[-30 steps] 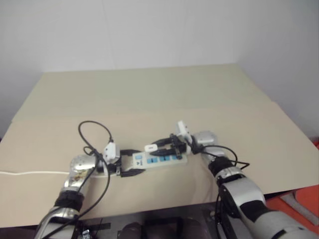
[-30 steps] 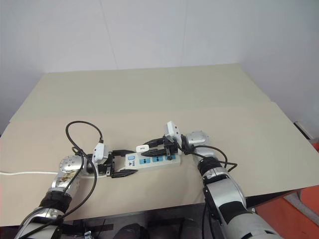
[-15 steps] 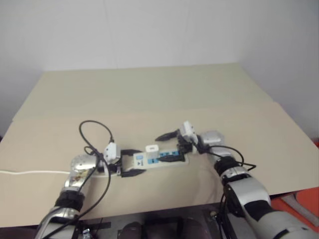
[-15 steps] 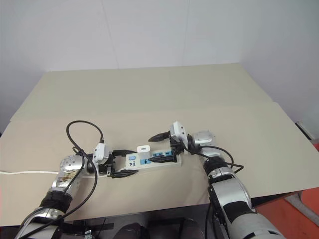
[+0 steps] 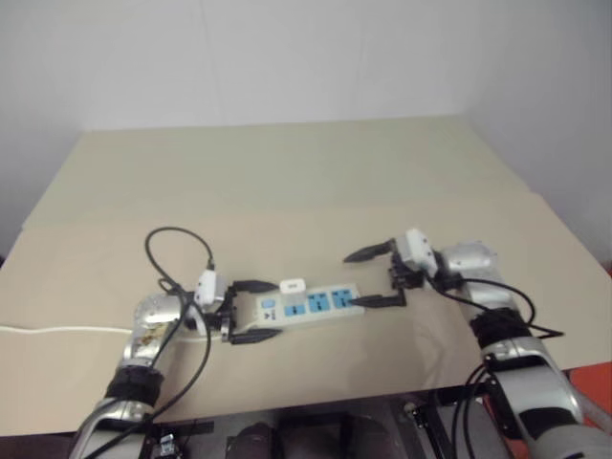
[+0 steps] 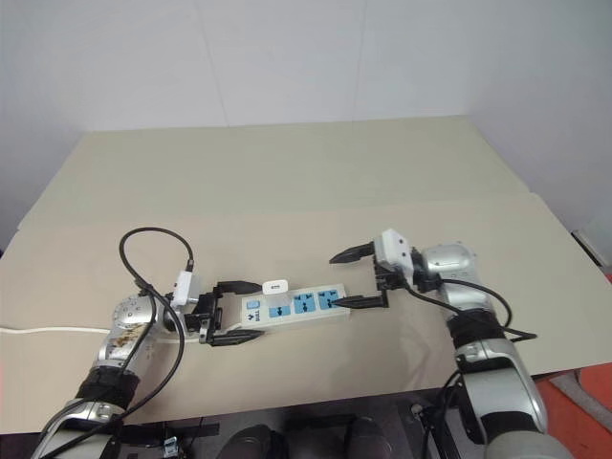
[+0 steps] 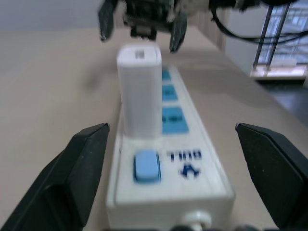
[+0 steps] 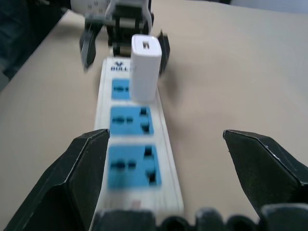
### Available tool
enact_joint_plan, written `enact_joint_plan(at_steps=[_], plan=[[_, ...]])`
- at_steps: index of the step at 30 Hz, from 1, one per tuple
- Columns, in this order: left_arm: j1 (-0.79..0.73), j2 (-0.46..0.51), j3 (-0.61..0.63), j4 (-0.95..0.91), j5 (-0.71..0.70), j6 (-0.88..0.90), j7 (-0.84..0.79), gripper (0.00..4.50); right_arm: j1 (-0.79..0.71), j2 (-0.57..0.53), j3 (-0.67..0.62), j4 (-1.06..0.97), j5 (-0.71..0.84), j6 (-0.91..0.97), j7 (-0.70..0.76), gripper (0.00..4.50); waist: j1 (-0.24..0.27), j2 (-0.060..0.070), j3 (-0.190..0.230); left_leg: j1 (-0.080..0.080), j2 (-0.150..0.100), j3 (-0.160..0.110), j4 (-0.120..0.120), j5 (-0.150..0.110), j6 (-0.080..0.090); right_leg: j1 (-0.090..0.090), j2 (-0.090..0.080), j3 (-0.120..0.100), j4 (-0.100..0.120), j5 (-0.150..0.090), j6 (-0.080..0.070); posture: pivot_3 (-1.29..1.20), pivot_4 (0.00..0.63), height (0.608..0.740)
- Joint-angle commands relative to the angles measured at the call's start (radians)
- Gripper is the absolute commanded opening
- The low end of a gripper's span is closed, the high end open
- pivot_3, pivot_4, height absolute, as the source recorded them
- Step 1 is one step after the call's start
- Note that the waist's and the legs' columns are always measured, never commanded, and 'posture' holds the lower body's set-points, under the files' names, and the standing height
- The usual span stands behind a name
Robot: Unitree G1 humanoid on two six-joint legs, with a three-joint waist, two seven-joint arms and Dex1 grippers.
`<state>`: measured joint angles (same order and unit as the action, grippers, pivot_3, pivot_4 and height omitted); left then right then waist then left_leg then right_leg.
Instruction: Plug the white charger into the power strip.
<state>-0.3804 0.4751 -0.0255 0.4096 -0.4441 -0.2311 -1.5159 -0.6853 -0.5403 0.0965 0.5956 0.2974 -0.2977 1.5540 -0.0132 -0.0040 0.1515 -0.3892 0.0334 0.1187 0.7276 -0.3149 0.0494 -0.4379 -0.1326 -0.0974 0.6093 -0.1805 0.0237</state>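
Left wrist view: white charger [image 7: 139, 91] hides one power strip [image 7: 187, 163] socket (both grippers released).

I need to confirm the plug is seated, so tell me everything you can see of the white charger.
The small white rectangular plastic charger is a plain smooth block with rounded edges and a small slot in its top face. It stands upright in the socket nearest the switch end of the long white power strip with blue socket faces, apparently pushed fully in. Only the strip touches it; the open left pincer and open right pincer are clear of it.
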Motion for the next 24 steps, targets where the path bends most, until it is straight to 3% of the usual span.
enact_joint_plan(at_steps=[1, 5, 7, 10, 14, 20, 24], plan=[[-0.011, 0.028, 0.04, -0.053, -0.051, 0.023, -0.028, 4.48, 0.055, -0.046, -0.059, -0.099, 0.039, 0.018, -0.018, 4.5, -0.002, 0.0, 0.0, 0.0, 0.0, 0.0, 0.0, 0.0, 0.0, 0.0, 0.0, 0.0, 0.0, 0.0, 0.0, 0.0, 0.15, 0.74], [-0.014, 0.094, 0.117, -0.131, -0.117, 0.1, -0.008, 4.48, 0.146, -0.132, -0.104, -0.212, 0.052, 0.09, -0.05, 4.5, -0.001, -0.001, 0.002, 0.0, 0.001, 0.0, 0.0, 0.0, 0.0, 0.0, 0.0, 0.0, 0.0, 0.0, 0.0, 0.0, 0.15, 0.74], [0.006, 0.178, 0.156, -0.151, -0.125, 0.125, -0.043, 4.48, 0.203, -0.213, -0.124, -0.285, 0.061, 0.18, -0.056, 4.5, -0.001, -0.001, 0.002, 0.0, 0.001, -0.001, 0.0, 0.0, 0.0, 0.0, 0.0, 0.001, 0.0, 0.0, 0.0, 0.0, 0.15, 0.74], [0.047, 0.297, 0.184, -0.138, -0.073, 0.078, -0.083, 4.48, 0.265, -0.328, -0.151, -0.372, 0.069, 0.349, -0.09, 4.5, -0.002, 0.0, 0.003, 0.0, 0.002, -0.001, 0.0, 0.0, 0.0, -0.001, 0.0, 0.001, 0.0, 0.0, 0.0, 0.0, 0.15, 0.74], [0.078, 0.4, 0.215, -0.111, -0.031, 0.081, -0.072, 4.48, 0.326, -0.433, -0.182, -0.418, 0.021, 0.414, -0.146, 4.5, 0.001, 0.0, 0.003, 0.001, 0.002, -0.001, 0.0, 0.0, 0.0, -0.001, 0.0, 0.002, -0.005, -0.001, 0.0, 0.0, 0.15, 0.74], [0.137, 0.468, 0.251, -0.146, -0.046, 0.178, -0.033, 4.48, 0.422, -0.522, -0.273, -0.453, 0.045, 0.468, -0.187, 4.5, 0.005, 0.0, 0.004, 0.0, 0.003, -0.001, -0.001, -0.001, 0.001, -0.002, 0.0, 0.001, -0.006, -0.001, 0.0, 0.0, 0.15, 0.74], [0.148, 0.463, 0.248, -0.182, -0.042, 0.233, 0.007, 4.48, 0.509, -0.554, -0.366, -0.529, 0.068, 0.498, -0.216, 4.5, 0.011, 0.0, 0.004, 0.0, 0.002, 0.0, -0.001, -0.001, 0.001, -0.002, 0.0, 0.001, -0.006, -0.001, 0.0, 0.0, 0.15, 0.74]])
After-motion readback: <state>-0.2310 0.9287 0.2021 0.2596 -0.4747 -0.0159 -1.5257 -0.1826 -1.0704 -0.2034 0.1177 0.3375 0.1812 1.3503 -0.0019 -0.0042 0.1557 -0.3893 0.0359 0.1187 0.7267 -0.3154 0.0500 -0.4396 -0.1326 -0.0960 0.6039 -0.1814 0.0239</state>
